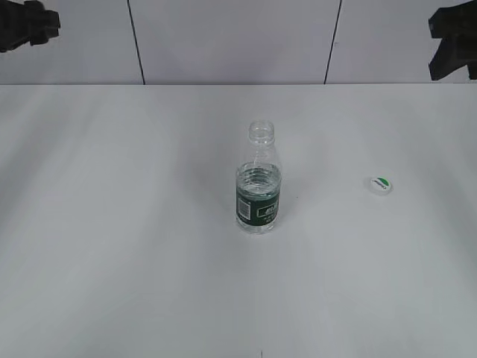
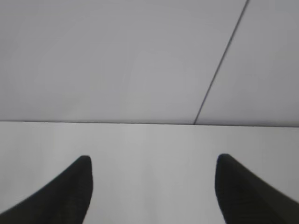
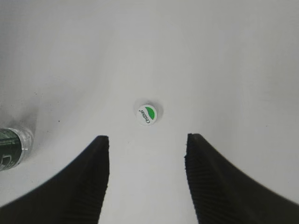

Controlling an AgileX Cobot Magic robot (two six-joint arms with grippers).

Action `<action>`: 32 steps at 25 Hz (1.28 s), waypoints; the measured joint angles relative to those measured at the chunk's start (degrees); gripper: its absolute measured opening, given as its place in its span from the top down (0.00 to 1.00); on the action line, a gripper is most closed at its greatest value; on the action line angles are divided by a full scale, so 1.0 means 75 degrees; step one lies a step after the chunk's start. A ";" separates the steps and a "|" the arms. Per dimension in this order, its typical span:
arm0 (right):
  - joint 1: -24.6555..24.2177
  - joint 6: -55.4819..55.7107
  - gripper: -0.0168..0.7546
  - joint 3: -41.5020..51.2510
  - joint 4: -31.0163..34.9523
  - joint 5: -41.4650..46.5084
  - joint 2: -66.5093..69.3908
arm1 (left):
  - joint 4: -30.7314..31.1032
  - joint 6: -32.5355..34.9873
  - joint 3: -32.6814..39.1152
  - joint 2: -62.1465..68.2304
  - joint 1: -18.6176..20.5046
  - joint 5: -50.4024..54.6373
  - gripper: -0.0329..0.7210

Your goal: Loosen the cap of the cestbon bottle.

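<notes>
Both arms are pulled back high at the far corners, the left tool (image 2: 152,186) spread with nothing between its fingers and the right tool (image 3: 147,179) likewise spread above the desk (image 1: 112,261). The cestbon bottle (image 1: 258,186) stands upright mid-desk, its neck uncovered. The cap (image 3: 147,114) lies well apart to its right, top up, with "C'estbon" beside a green leaf mark.

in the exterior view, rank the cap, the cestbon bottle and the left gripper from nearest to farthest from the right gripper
1. The cap, on the table below the right gripper, right side.
2. The cestbon bottle, upright at the middle, its mouth open.
3. The left gripper, top left corner.
</notes>
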 joint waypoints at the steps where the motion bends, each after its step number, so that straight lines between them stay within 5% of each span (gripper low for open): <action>1: 0.0000 0.0000 0.46 0.0000 0.0000 0.0035 0.0000 | 0.0000 0.0149 0.0000 0.0000 0.0000 0.0070 0.30; 17: 0.0000 0.0000 0.46 0.0000 -0.0008 0.0299 0.0000 | 0.0000 0.0604 0.1033 -0.0007 0.0000 0.0441 0.30; 24: 0.0000 0.0000 0.46 0.0000 -0.0106 0.0607 0.0000 | -0.0265 0.0801 0.1201 -0.0007 0.0000 0.1761 0.30; 27: 0.0000 0.0000 0.46 0.0000 -0.0316 0.0868 0.0000 | -0.1231 0.1882 0.1285 -0.0012 -0.0019 0.2457 0.30; 32: 0.0000 0.0000 0.46 0.0000 -0.0511 0.1178 0.0000 | -0.4217 0.5203 0.1293 -0.0012 -0.0170 0.3533 0.30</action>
